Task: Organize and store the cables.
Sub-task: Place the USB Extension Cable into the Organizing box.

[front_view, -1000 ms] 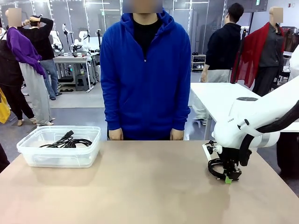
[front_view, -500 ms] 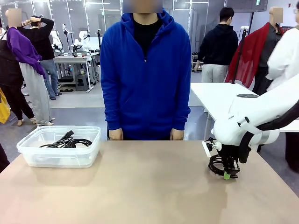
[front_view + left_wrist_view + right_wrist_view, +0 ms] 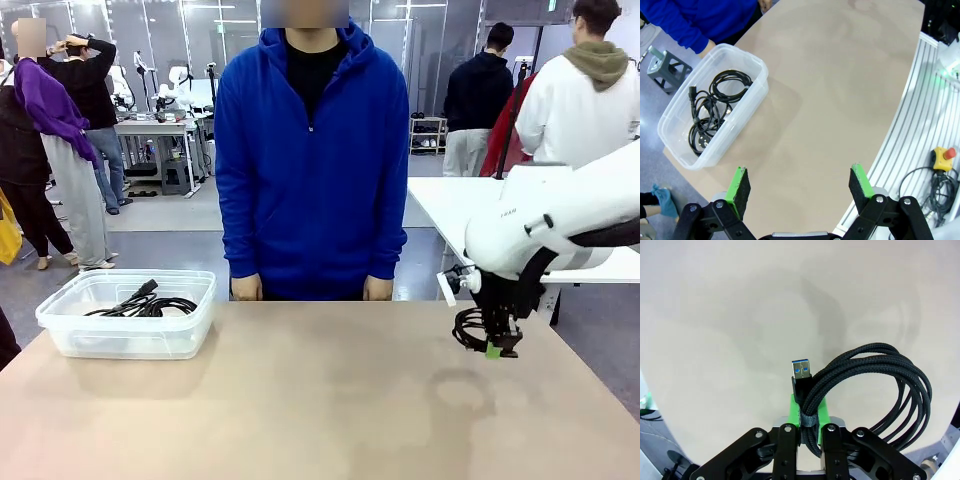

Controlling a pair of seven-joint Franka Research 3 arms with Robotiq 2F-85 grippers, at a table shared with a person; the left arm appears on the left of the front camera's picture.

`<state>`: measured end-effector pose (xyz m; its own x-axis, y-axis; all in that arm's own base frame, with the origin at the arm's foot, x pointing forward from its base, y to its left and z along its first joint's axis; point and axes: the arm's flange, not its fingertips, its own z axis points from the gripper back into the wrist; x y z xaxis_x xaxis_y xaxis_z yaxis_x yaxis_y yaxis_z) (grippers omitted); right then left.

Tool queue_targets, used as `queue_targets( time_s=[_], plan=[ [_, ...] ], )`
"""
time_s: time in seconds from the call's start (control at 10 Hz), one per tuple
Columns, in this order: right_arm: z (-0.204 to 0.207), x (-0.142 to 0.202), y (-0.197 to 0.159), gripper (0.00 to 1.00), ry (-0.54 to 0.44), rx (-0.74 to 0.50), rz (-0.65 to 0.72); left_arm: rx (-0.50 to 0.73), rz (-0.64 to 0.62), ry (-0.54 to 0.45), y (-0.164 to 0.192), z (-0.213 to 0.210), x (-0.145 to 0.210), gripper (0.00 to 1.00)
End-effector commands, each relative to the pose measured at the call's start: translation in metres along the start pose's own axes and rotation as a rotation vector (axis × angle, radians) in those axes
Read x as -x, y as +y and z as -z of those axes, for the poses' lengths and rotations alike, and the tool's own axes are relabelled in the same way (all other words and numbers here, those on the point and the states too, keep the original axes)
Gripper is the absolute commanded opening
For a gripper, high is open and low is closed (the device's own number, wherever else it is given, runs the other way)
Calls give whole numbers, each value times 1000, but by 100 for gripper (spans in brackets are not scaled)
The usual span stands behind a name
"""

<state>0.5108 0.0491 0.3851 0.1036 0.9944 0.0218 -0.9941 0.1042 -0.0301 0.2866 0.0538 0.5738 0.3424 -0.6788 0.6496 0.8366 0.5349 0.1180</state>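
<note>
My right gripper [image 3: 494,350] hangs above the table's right side, shut on a coiled black braided cable [image 3: 468,329]. In the right wrist view the same cable [image 3: 875,390] loops out to the right of the gripper [image 3: 808,427], its blue-tipped USB plug [image 3: 801,371] standing up between the green pads. Several more black cables [image 3: 145,304] lie in a clear plastic bin [image 3: 75,332] at the table's left. My left gripper [image 3: 800,185] is open, high over the table, with the bin [image 3: 753,108] and its cables [image 3: 712,112] below and to the left.
A person in a blue hoodie [image 3: 312,160] stands at the far edge with both hands at the table's rim. The tan tabletop [image 3: 300,400] is bare between bin and right gripper. In the left wrist view a ribbed white rail [image 3: 920,125] runs along the table's edge.
My right gripper has risen off the table with the cable coil and now hangs above its shadow. The left arm, bin and person have not moved.
</note>
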Motion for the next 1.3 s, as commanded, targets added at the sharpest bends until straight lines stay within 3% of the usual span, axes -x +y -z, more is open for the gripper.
queue_targets(
  time_s=[0.0, 0.6, 1.2],
  plan=[
    [-31, -6, 6, 4, 10, -22, 34, -1, -4, -3, -2, -1, -2, 100],
    [-61, -49, 16, 4, 46, -8, 45, -1, -4, -3, -2, -1, -2, 100],
    [-64, -141, 27, 4, 102, -23, -54, -1, -4, -3, -2, -1, -2, 100]
  ],
)
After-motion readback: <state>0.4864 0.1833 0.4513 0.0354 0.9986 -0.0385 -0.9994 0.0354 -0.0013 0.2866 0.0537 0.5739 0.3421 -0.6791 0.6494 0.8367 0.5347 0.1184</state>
